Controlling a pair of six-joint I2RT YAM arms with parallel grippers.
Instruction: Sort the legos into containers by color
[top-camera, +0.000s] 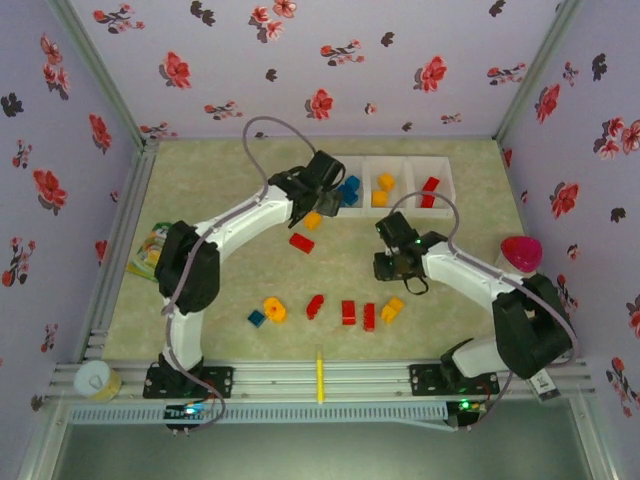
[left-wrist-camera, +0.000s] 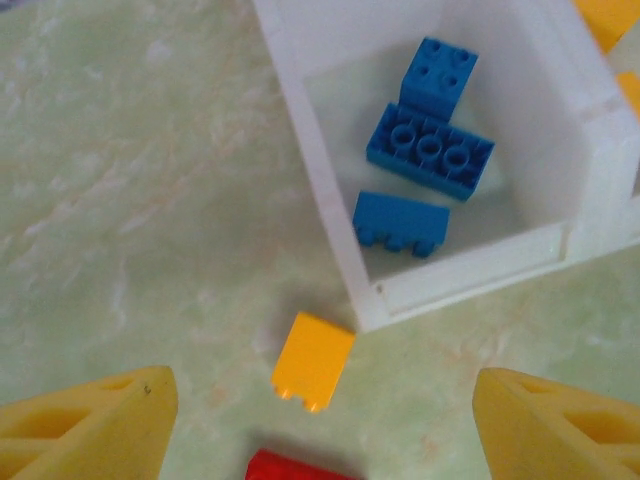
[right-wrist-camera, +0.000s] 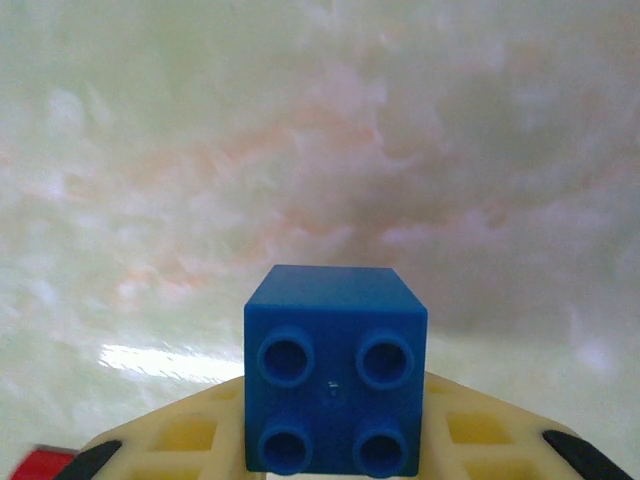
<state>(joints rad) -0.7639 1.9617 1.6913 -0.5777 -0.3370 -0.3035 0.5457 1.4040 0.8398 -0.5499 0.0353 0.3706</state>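
Far left of the overhead view: a snack packet (top-camera: 150, 248) at the edge of the tabletop (top-camera: 220, 290), and lower down, on the front rail, a roll of tape (top-camera: 97, 380). Left of centre, near the bottom of the tabletop, a loose row: a small blue brick (top-camera: 257, 318) right beside a round yellow piece (top-camera: 274, 310), then three red pieces (top-camera: 348, 312), then a yellow piece (top-camera: 391, 309) at the row's right end. Below the row, on the rail, a thin yellow stick (top-camera: 320, 378). Higher up, near the middle: a lone red brick (top-camera: 301, 242) and, up and right of it, an orange-yellow brick (top-camera: 313, 220) just beside the near corner of the left container (left-wrist-camera: 312, 170). Left gripper (top-camera: 325, 188) above that spot, wide open, fingers (left-wrist-camera: 90, 425) far apart at the bottom corners of the left wrist view, nothing between them. Across the upper middle, three white containers side by side: the left container with blue bricks (left-wrist-camera: 428, 150) inside, the middle container (top-camera: 383, 162) with yellow bricks (top-camera: 384, 188), the right container (top-camera: 432, 162) with red bricks (top-camera: 429, 190). Right of centre: right gripper (top-camera: 398, 265) clamped on a blue block (right-wrist-camera: 335, 370), round sockets facing the right wrist camera, bare tabletop behind it, well apart from the containers. Far right, at the tabletop's edge, a pink object (top-camera: 520, 252).
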